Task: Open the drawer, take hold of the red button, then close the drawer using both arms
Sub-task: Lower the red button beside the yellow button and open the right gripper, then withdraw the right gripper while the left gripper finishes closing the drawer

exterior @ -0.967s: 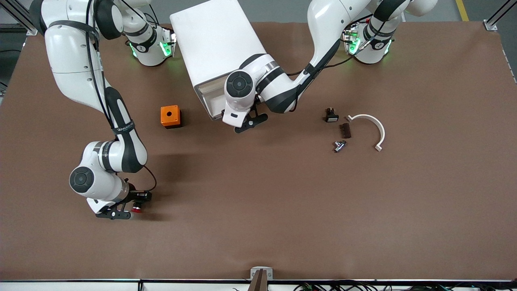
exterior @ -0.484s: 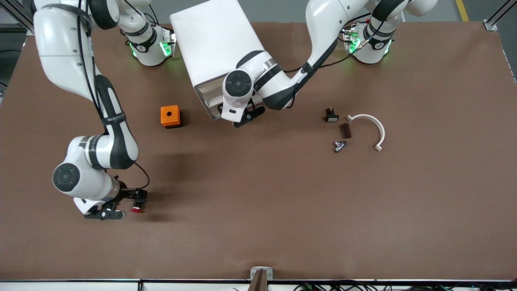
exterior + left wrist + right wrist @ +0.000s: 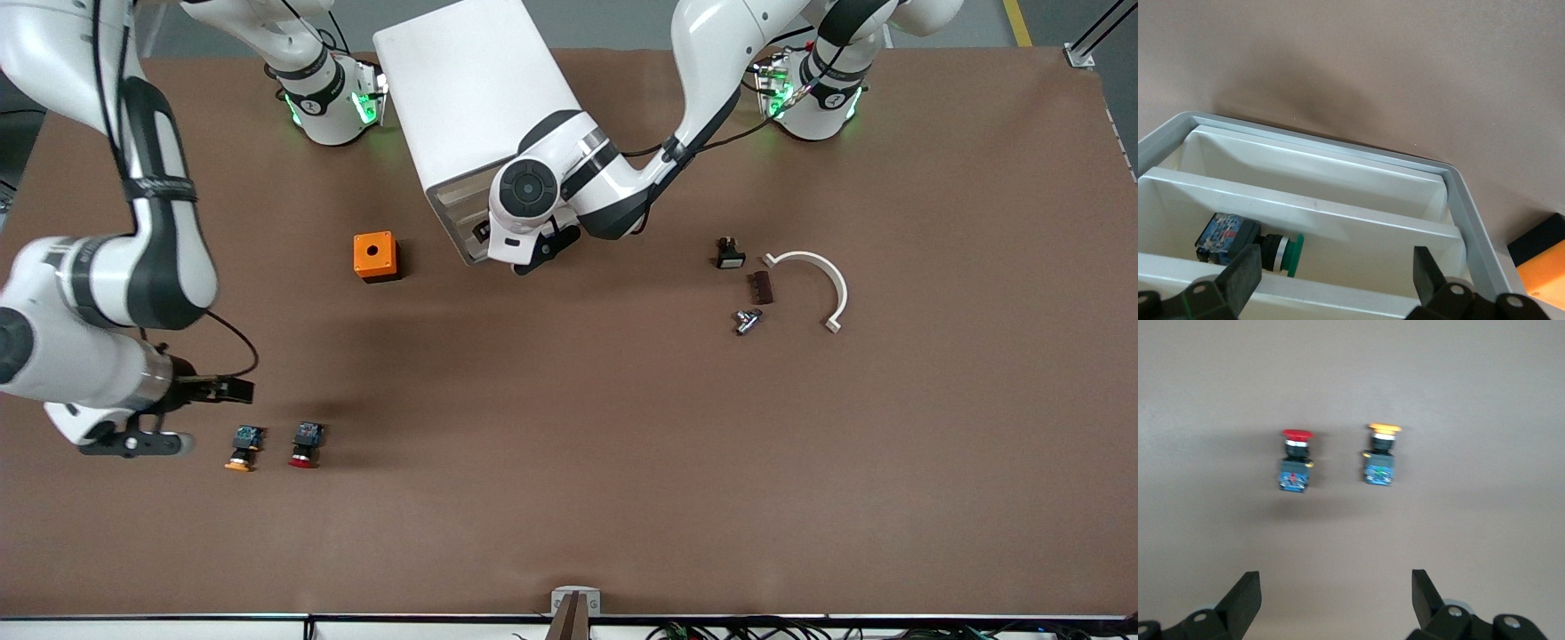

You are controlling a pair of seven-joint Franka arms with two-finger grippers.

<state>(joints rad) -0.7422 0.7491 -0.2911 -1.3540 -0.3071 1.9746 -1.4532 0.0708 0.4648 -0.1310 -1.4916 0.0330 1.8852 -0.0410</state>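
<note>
Two buttons on counter [image 3: 622, 462], front view: red-capped button [image 3: 305, 445] just beside orange-capped button [image 3: 243, 448], on its cabinet-ward side. Right claw [image 3: 182, 416] empty, fingers spread, near orange-capped button. Left claw [image 3: 533, 253] at cabinet [image 3: 462, 84] front.

Left wrist view — left claw spread over drawer [image 3: 1338, 220]; green-capped button [image 3: 1248, 241] inside.

Right wrist view — right claw spread, apart from both buttons.
</note>
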